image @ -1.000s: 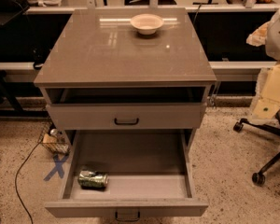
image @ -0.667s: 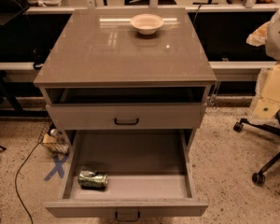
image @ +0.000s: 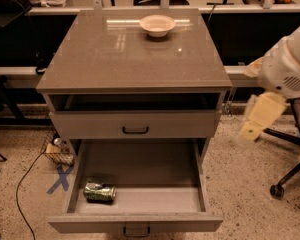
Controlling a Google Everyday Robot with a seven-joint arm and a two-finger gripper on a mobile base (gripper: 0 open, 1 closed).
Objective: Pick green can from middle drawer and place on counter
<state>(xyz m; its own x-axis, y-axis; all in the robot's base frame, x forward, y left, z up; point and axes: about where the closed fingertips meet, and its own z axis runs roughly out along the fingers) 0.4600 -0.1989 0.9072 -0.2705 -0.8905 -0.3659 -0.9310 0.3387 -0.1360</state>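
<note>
The green can lies on its side in the front left corner of the open middle drawer, pulled out low at the front of the cabinet. The counter is the glossy grey-brown top above it. My gripper hangs at the right of the cabinet as a pale yellow part under the white arm. It is about level with the upper drawer front, apart from the cabinet and well above and right of the can.
A pale round bowl sits at the back of the counter. The upper drawer front with a black handle juts out above the open drawer. A chair's wheeled base stands at the right. A wire basket and a cable lie on the floor at the left.
My arm and gripper have moved down and a little left, closer to the cabinet's right side. The can, drawer and bowl have not moved.
</note>
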